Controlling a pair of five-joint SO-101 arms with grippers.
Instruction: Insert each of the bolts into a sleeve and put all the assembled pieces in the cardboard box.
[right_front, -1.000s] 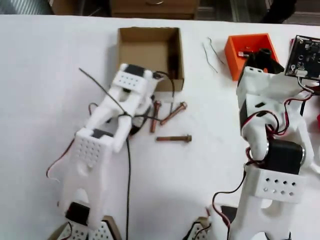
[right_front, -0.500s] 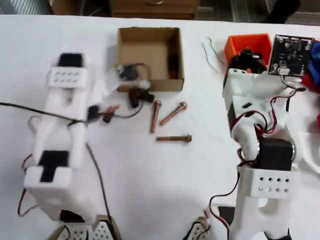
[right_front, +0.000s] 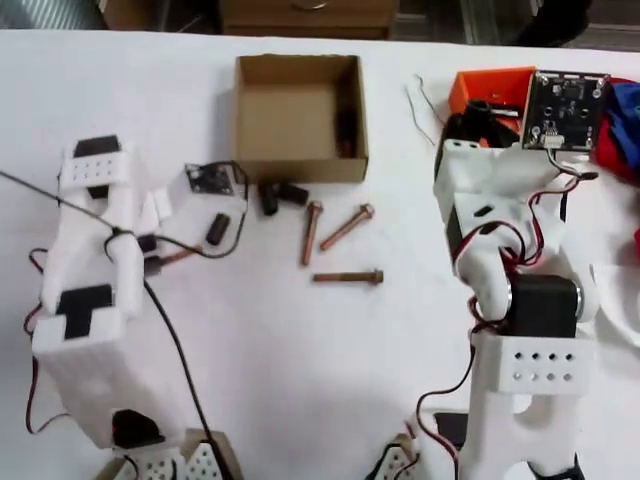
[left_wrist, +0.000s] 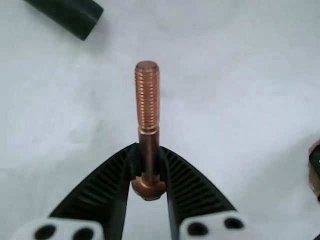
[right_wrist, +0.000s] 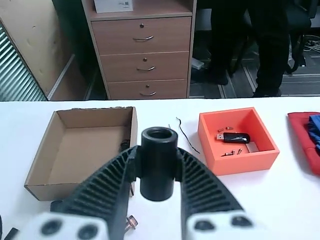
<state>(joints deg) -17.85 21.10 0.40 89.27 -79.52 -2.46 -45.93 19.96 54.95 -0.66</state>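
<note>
Copper bolt (left_wrist: 148, 120) is clamped near its head in the left hand (left_wrist: 148, 150), which is closed tight on the shank, with the threaded end projecting straight ahead of the hand above the counter (right_front: 330, 380). Right hand (right_wrist: 158, 152) is closed around a black sleeve (right_wrist: 159, 162), held upright with its bore open at the top; the cardboard box (right_wrist: 37, 175) sits beyond it. Step in hand, as judged: mating bolt to sleeve. Next move calls for bringing both hands together, lining the thread tip on the bore axis, then pushing in. Three loose bolts (right_front: 312, 232) lie between the hands.
</note>
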